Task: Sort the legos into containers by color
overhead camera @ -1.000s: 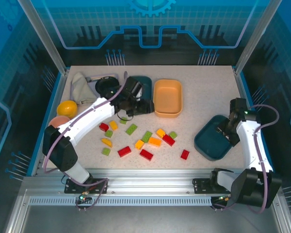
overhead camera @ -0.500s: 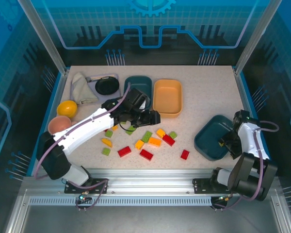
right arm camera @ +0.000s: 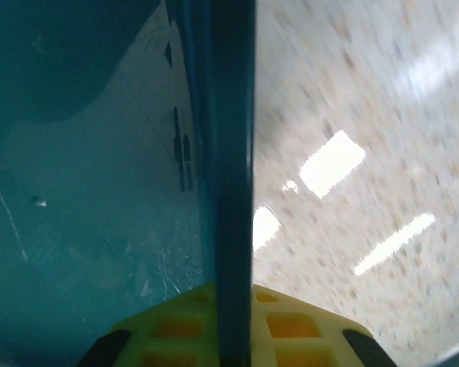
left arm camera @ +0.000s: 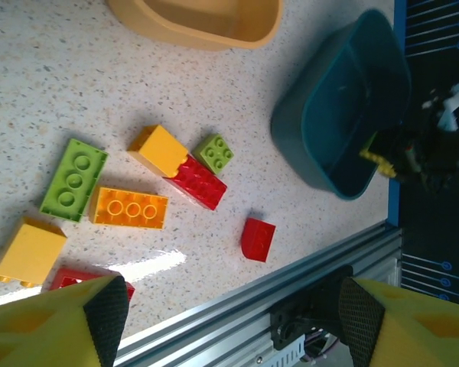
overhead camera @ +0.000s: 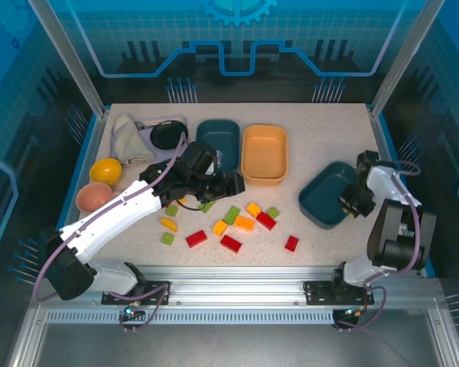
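Seen from above, a speckled table carries three trays and scattered bricks. Near its right edge, the right gripper is clamped on the rim of a dark teal tray. The wrist view shows the tray's wall pinched between the gripper's yellow fingers. Whether this tray lies flat cannot be told. At the far edge, near the middle, a second dark teal tray and an orange-tan tray sit side by side. The left gripper hangs over the table's middle, just in front of these two trays, its yellow fingers spread wide and gripping nothing. The legos lie loose between the middle and the near edge. A small red brick sits apart, nearest the right-hand tray. A yellow brick touches a red oblong brick, with a small green brick just beside them. An orange oblong brick lies beside a green oblong brick. In the far left corner stand a black bowl and a grey cloth. Along the left edge sit a yellow bowl and a pink bowl.
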Robot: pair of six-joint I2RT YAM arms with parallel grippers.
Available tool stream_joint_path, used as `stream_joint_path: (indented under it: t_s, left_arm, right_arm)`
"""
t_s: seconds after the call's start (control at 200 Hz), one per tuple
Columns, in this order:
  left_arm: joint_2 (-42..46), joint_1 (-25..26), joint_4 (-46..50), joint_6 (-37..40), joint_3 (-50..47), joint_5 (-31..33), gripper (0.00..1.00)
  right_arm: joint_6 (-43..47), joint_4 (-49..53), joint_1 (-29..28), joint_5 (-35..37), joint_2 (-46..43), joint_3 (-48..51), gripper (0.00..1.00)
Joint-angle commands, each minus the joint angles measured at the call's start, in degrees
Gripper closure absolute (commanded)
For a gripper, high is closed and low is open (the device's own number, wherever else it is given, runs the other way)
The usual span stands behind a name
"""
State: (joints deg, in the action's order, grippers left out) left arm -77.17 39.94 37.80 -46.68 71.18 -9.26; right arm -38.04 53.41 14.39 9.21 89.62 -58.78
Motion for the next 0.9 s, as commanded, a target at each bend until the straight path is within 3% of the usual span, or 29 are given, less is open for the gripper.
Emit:
stream_joint_path:
  t_s: [0.0,0.21,0.64,0.735,0.895]
  left_arm:
    - [1.5,-1.08,2.81,-0.25,0.56,1.67,0.24]
    - [3.08,-4.98,6.17,1.59,0.72,2.92,0.24]
    - [4.34,-7.07,7.11,1.15,-0.54,4.21,0.24]
    - [4.07,-7.0,7.29,1.15,-0.28,4.5,0.24]
    - [3.26,-7.04,7.2,1.15,0.29,4.57,0.23]
  right_arm:
    - [7.75,-1.29,-0.82,3.73,8.14,-9.94,0.99]
    - [23.53,4.42,-5.3,5.11,24.18,-30.36,1.0]
    - [33.69,6.57,-10.67,3.54,35.51,-44.6,0.98]
    - [33.63,6.58,-11.13,3.4,36.03,-44.75,0.91]
    - [31.11,6.03,-11.43,5.37,33.67,-44.14,0.67]
